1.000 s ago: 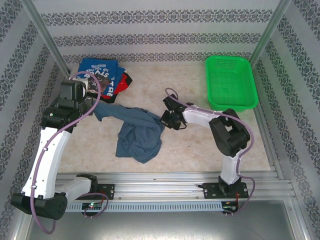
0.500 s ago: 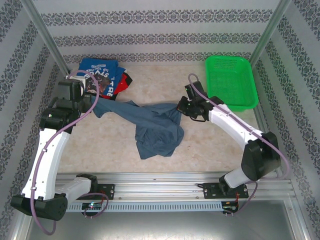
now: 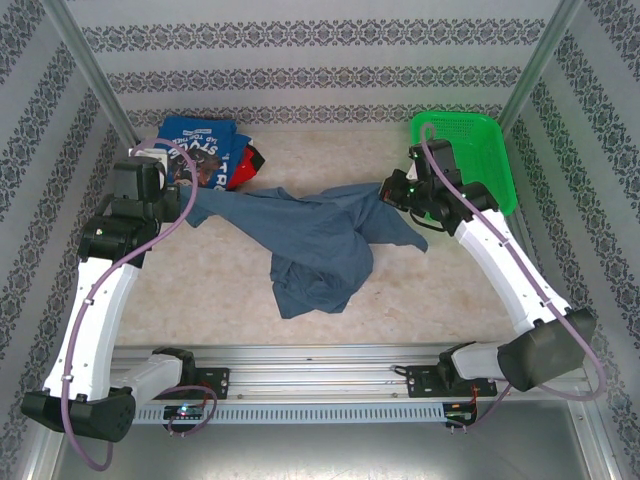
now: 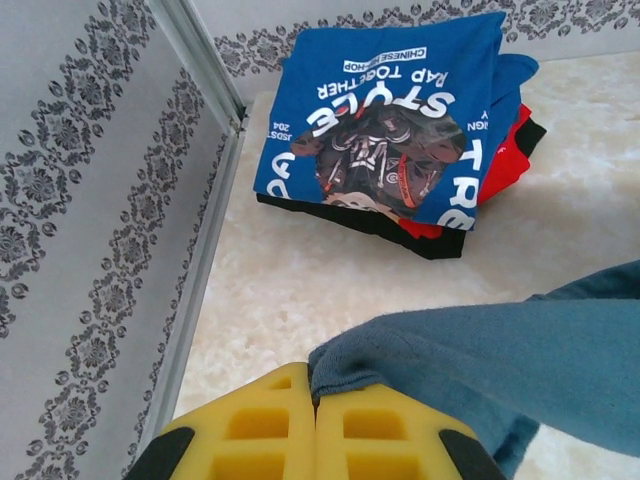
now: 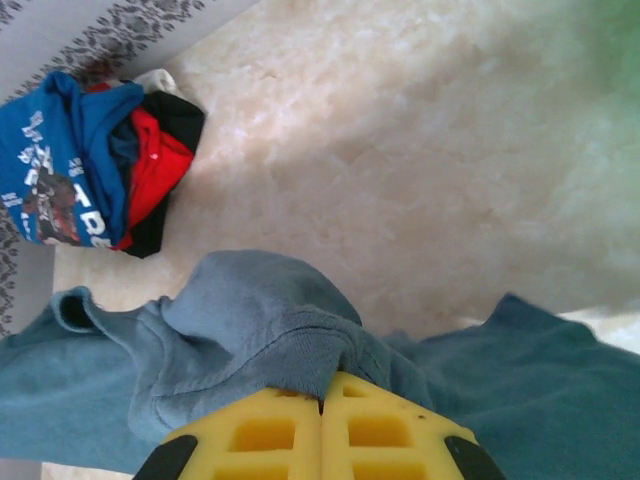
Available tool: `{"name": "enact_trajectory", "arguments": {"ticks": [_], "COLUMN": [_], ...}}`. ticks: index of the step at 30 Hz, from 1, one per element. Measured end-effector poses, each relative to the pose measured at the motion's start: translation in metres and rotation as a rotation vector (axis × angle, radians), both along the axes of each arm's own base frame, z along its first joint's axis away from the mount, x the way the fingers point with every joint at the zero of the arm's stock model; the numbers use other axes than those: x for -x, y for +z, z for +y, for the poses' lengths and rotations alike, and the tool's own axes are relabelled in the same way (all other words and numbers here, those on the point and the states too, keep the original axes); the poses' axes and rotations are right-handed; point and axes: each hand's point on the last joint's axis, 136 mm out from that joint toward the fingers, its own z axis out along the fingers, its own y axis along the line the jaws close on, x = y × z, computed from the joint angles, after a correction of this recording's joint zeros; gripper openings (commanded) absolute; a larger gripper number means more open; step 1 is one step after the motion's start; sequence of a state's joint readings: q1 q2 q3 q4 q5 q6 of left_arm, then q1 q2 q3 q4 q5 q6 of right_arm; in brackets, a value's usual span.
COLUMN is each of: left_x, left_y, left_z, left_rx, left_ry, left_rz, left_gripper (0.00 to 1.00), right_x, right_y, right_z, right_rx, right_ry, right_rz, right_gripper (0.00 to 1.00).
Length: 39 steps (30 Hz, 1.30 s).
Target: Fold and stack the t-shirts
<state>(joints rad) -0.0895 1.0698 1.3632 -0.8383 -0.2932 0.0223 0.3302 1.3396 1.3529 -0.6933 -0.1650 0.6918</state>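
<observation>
A slate-blue t-shirt [image 3: 315, 240] hangs stretched between both grippers above the table, its lower part drooping in a bunch toward the front. My left gripper [image 3: 190, 205] is shut on its left end [image 4: 420, 350], the cloth pinched between the yellow fingers [image 4: 260, 430]. My right gripper [image 3: 392, 192] is shut on its right end [image 5: 290, 340], close to the basket. A folded stack of t-shirts [image 3: 205, 152] lies at the back left, bright blue with a dark graphic on top [image 4: 390, 120], red and black ones beneath [image 5: 150, 170].
A green mesh basket [image 3: 480, 130] stands at the back right, partly behind the right arm. Patterned walls and metal posts [image 3: 95, 85] close in the table on three sides. The aluminium rail [image 3: 330, 360] runs along the near edge.
My right gripper has travelled right and back, from mid-table to beside the basket, pulling the slate-blue t-shirt out wide. The left gripper has held its place.
</observation>
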Motion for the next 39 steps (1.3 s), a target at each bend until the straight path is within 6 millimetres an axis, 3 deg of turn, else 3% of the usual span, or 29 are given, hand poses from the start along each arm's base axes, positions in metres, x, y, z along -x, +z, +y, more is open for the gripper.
{"name": "enact_trajectory", "arguments": {"ticks": [4,7,14,18,20,23,25,29,31,33,36,39], "left_x": [0.003,0.005,0.011,0.013,0.012,0.009,0.008,0.006,0.005,0.004,0.003,0.000], "left_y": [0.003,-0.003,-0.043,-0.060,-0.062,-0.062,-0.061,-0.060,-0.061,-0.064,-0.067,-0.065], "left_z": [0.001,0.002,0.003,0.003,0.003,0.002,0.002,0.000,-0.002,-0.004,-0.006,-0.010], "left_rx": [-0.004,-0.006,-0.018,-0.018,-0.016,-0.011,-0.007,0.003,0.010,0.018,0.022,0.028], "left_ry": [0.002,0.005,0.010,0.011,0.012,0.010,0.007,0.000,-0.008,-0.017,-0.025,-0.037], "left_rz": [-0.017,-0.012,0.071,0.102,0.101,0.092,0.086,0.074,0.072,0.070,0.068,0.055], "left_gripper": [0.00,0.00,0.00,0.00,0.00,0.00,0.00,0.00,0.00,0.00,0.00,0.00], "right_x": [0.015,0.027,0.045,0.033,0.024,0.019,0.026,0.074,0.099,0.126,0.156,0.165], "right_y": [-0.009,-0.021,-0.092,-0.124,-0.127,-0.113,-0.099,-0.089,-0.106,-0.138,-0.178,-0.195], "right_z": [0.006,0.022,0.076,0.093,0.095,0.091,0.082,0.035,0.008,-0.014,-0.019,-0.017], "right_rx": [0.016,0.032,0.068,0.066,0.073,0.080,0.090,0.072,0.040,0.014,-0.016,-0.043], "right_ry": [0.056,0.126,0.295,0.349,0.360,0.365,0.358,0.277,0.197,0.109,0.068,0.050], "right_rz": [0.068,0.127,0.325,0.368,0.358,0.304,0.256,0.238,0.283,0.373,0.514,0.588], "right_gripper": [0.00,0.00,0.02,0.36,0.52,0.63,0.67,0.67,0.66,0.64,0.63,0.61]}}
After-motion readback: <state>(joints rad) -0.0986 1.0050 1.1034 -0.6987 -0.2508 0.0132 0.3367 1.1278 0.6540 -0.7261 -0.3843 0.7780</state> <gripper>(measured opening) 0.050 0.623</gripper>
